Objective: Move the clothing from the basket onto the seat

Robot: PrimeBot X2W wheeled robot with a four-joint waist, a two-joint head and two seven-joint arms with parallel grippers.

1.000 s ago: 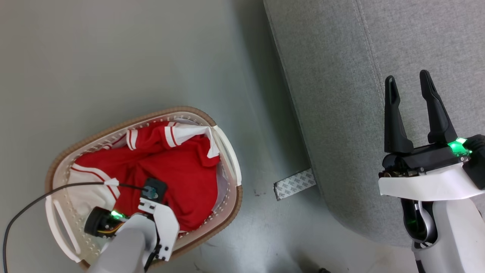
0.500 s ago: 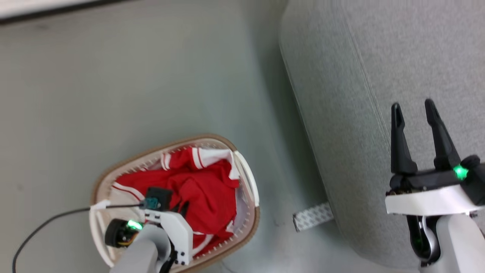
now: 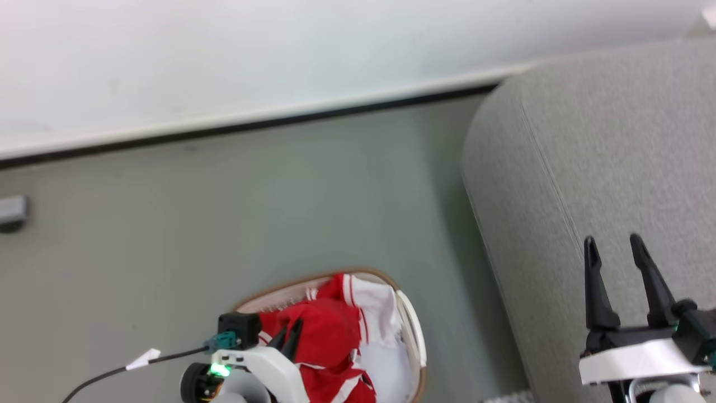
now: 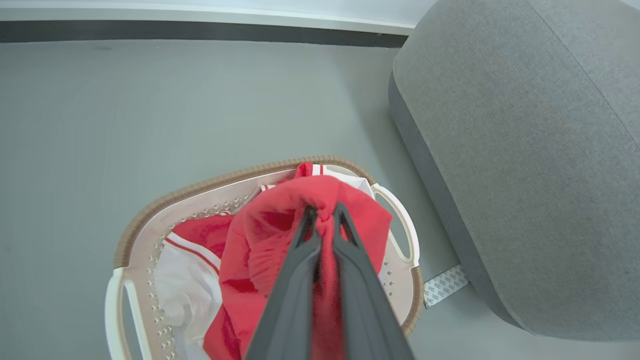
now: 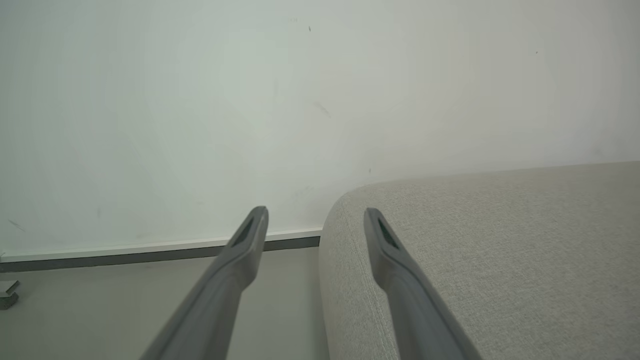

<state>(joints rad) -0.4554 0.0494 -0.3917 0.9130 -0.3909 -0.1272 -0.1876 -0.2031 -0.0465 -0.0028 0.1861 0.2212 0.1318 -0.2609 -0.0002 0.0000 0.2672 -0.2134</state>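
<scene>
My left gripper (image 4: 322, 212) pinches a fold of the clothing (image 4: 260, 240) in its jaws above the basket (image 4: 200, 182), the rest inside. Nothing is on the seat (image 4: 525, 150) yet; my right gripper (image 3: 611, 239) has its jaws spread.

Soft even light, slight blur

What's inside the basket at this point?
Red clothing with white sleeves, one fold pinched by the left gripper. The bottom of the basket and anything under the fabric are covered.
</scene>
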